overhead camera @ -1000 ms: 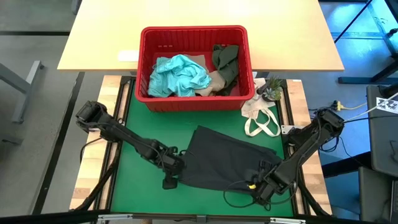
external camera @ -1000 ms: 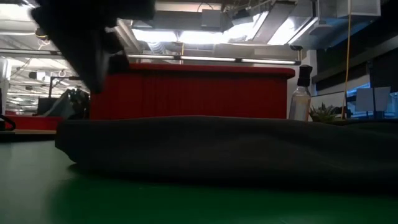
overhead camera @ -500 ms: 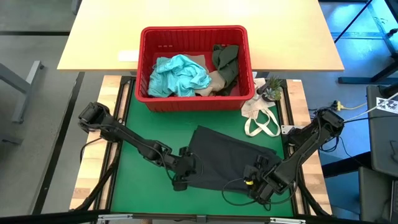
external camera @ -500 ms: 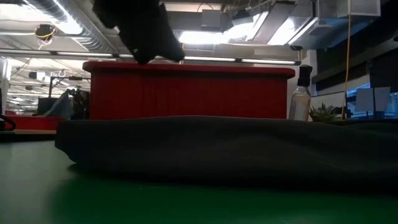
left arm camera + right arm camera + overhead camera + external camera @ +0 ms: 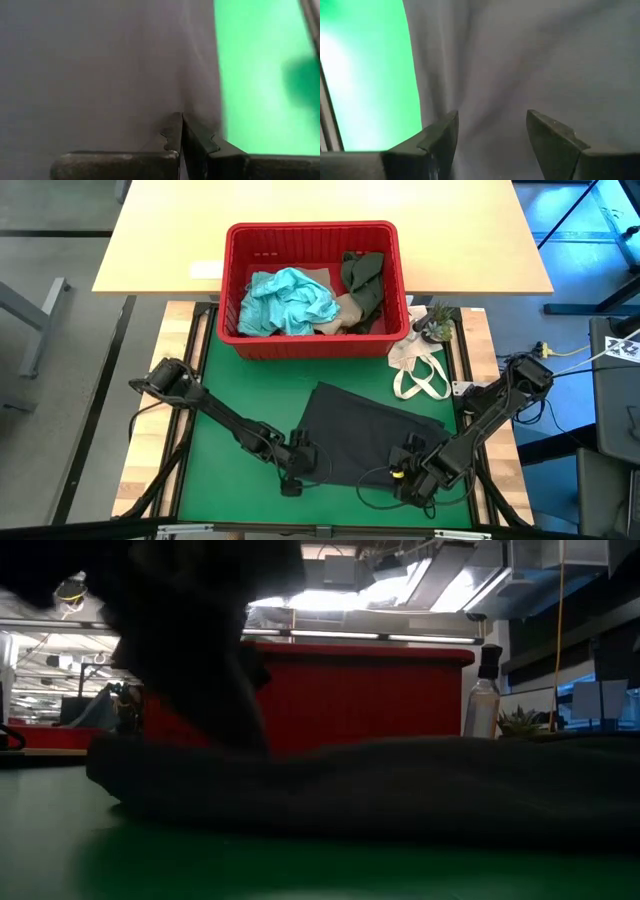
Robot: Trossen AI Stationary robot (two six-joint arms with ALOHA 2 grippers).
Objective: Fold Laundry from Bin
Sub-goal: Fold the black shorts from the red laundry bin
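Black garment (image 5: 365, 438) lies flat on the green surface (image 5: 230, 380), near edge running left-right, with the left pincer (image 5: 298, 470) pinched shut on its left corner and the right pincer (image 5: 408, 470) wide over its right corner.

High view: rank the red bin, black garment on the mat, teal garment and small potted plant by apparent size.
1. Red ribbed plastic bin
2. Black cloth garment on the green mat
3. Light teal crumpled garment
4. Small green potted plant
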